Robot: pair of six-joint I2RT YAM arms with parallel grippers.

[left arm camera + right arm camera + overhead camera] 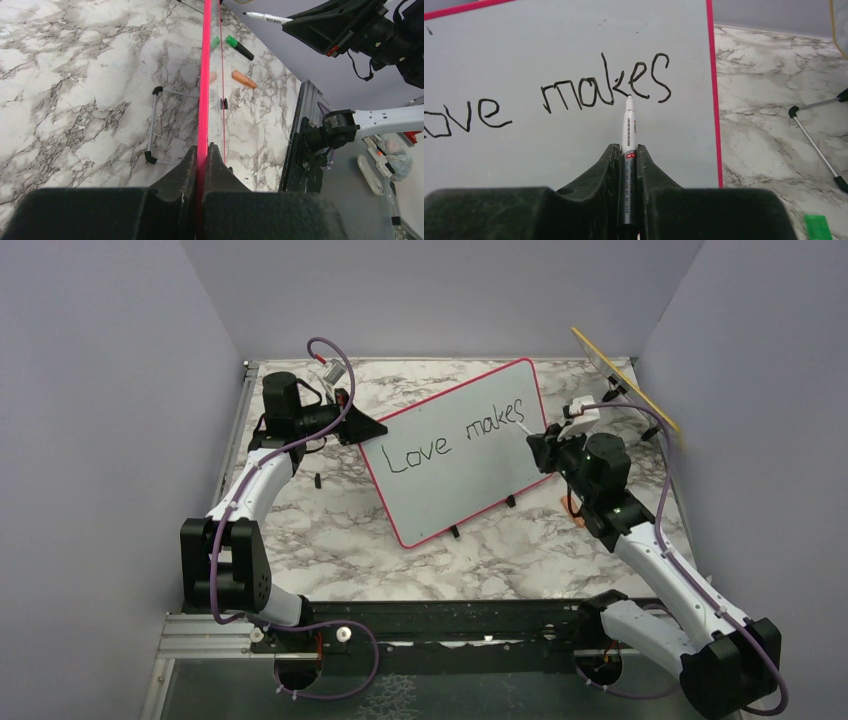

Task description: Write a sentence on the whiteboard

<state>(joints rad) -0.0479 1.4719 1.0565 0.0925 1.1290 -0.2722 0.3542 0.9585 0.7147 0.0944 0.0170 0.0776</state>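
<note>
The whiteboard [455, 480], white with a pink-red frame, stands tilted on the marble table. On it the sentence reads "Love makes" [450, 440] [606, 85] in black. My left gripper [372, 428] [202, 147] is shut on the whiteboard's left edge [204, 75]. My right gripper [540, 445] [627, 147] is shut on a white and grey marker [628, 125] [267, 18]. The marker's tip points at the board by the end of "makes". In the left wrist view it seems a short way off the surface.
A yellow-edged panel [625, 380] on a wire stand [816, 145] is at the back right. A green marker [239, 47] and an orange cap [244, 79] lie on the table in front of the board. Another wire stand [152, 125] lies on the marble. Grey walls close three sides.
</note>
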